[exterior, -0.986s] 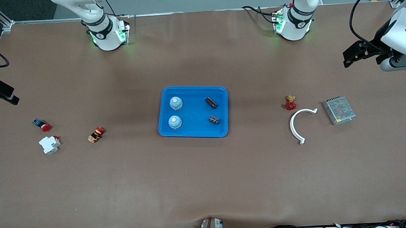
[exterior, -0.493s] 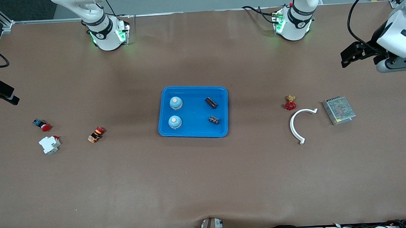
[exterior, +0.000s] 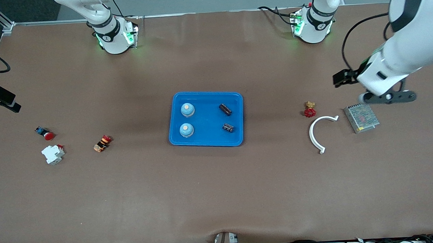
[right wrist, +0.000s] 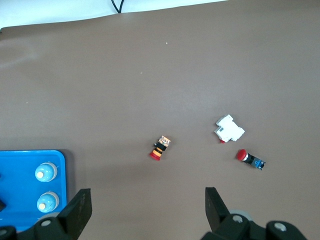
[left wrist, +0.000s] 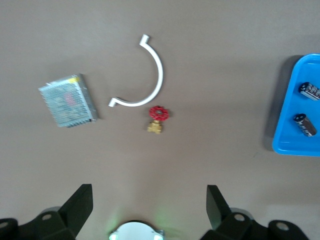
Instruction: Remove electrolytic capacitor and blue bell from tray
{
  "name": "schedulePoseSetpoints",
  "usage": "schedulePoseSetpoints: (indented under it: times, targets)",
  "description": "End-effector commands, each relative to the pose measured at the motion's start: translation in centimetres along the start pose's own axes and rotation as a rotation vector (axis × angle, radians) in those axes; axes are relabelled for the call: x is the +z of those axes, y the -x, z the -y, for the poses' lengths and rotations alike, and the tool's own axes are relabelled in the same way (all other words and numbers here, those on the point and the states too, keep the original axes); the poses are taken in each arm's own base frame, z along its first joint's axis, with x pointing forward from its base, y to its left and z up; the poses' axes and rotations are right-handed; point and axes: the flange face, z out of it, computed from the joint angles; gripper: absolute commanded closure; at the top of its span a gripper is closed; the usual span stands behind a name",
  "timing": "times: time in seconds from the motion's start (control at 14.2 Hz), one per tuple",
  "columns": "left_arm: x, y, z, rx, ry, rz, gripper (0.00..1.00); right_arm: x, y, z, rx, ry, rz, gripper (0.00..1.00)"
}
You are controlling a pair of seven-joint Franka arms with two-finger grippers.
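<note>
Both bells [exterior: 187, 110] and both capacitors [exterior: 225, 109] sit in the blue tray [exterior: 206, 141] mid-frame, while the left gripper [left wrist: 147, 205] hangs wide open and empty over the table at right, and the right gripper [right wrist: 145, 209] waits, gaping and empty too.

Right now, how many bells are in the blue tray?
2. Both sit in the blue tray mid-frame: one bell farther from the front camera, the other bell nearer. None looks hidden.
</note>
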Motion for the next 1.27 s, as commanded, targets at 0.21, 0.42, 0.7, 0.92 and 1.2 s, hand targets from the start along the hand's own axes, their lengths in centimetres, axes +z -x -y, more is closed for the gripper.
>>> schedulePoseSetpoints:
  times: [0.21, 0.42, 0.7, 0.92, 1.2]
  targets:
    - [7.1, -2.4, -10.8, -0.092, -0.007, 0.019, 0.00, 7.1, 0.3, 0.3, 0.140, -0.002, 0.040, 0.00]
    - [13.0, -3.5, -17.8, -0.208, -0.007, 0.001, 0.00, 11.1, -0.5, -0.8, 0.163, 0.006, 0.075, 0.00]
    - [21.2, -4.2, -25.7, -0.374, 0.029, -0.044, 0.00, 19.7, 2.0, 0.4, 0.171, 0.004, 0.066, 0.00]
    - [25.3, -3.7, -30.4, -0.519, 0.088, -0.091, 0.00, 24.2, 4.9, 8.2, 0.220, 0.005, 0.090, 0.00]
    - [29.0, -3.8, -34.1, -0.691, 0.201, -0.140, 0.00, 27.8, 10.0, 21.8, 0.275, -0.018, 0.060, 0.00]
